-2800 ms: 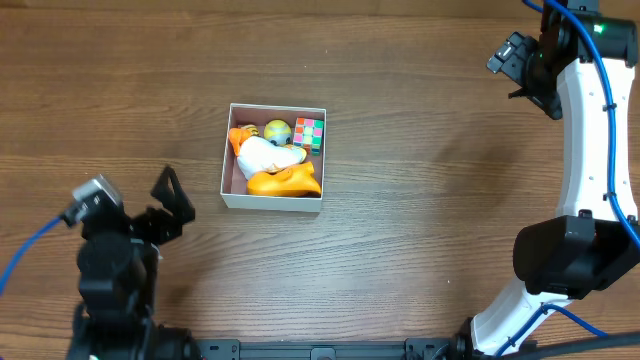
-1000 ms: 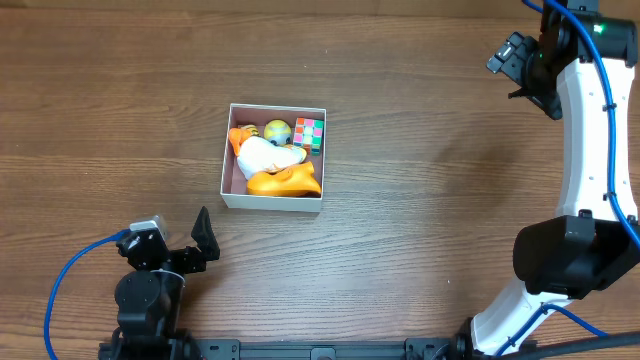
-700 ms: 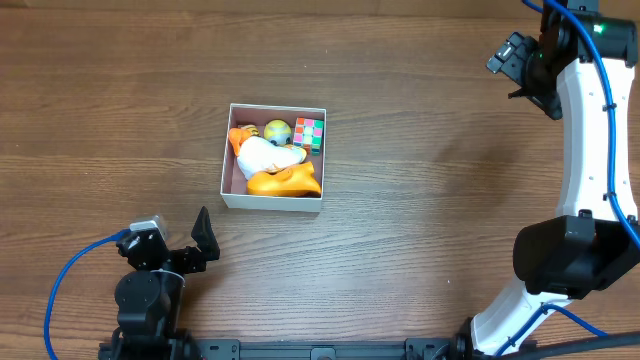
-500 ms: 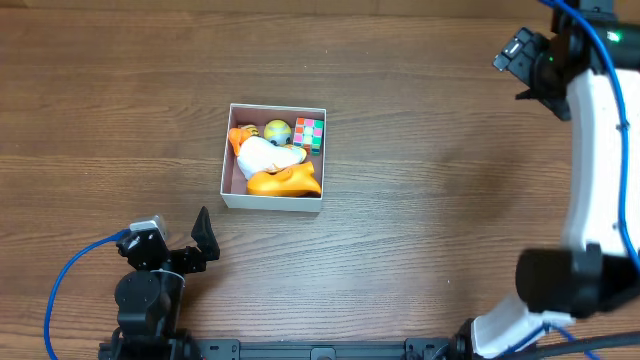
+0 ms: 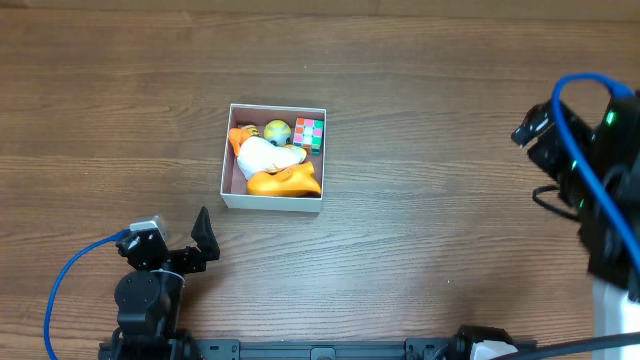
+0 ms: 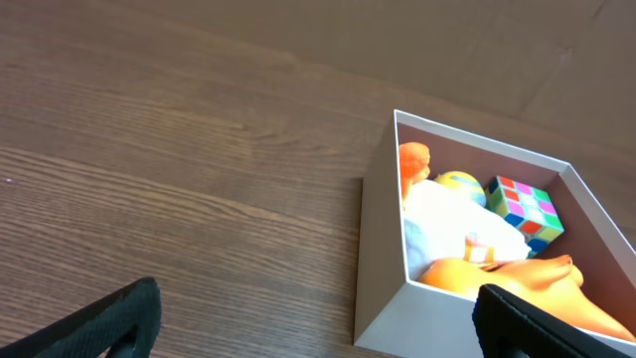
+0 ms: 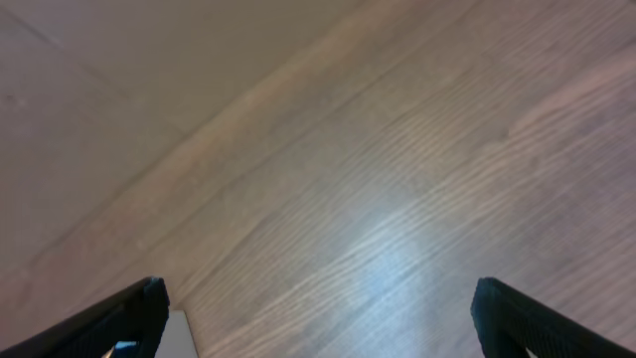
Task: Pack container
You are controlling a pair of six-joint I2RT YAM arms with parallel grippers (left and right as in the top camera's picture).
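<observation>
Swinging in from the far corner, the right arm now hangs over the table's (image 5: 420, 230) right edge, nearer the front than half a second ago and smeared by motion in the overhead view. The left pincer (image 6: 318, 290) has kept its place near the front edge over the last second, though earlier it stood farther out. The container (image 5: 272, 203) and its load have not shifted.

The left pincer is released, its two fingers spread wide with nothing between them. The container sits ahead of it and apart, offset toward its right finger (image 6: 517, 318), which covers part of the box's near side in the left wrist view. The right pincer (image 7: 318, 288) is also released, fingers wide apart over bare wood, with the container well apart from it. A pale sliver beside its left finger is cut off at the picture's bottom edge, too little to name. Most of the right arm's body runs out of the overhead picture.

There is one container. Inside, from left to right: an orange piece (image 5: 237, 137), one white toy (image 5: 265, 155), one yellowish ball (image 5: 277, 130), one large orange toy (image 5: 285, 181) and one coloured cube (image 5: 309, 132). I cannot tell whether the two orange shapes are one toy, since the white one overlaps them.
</observation>
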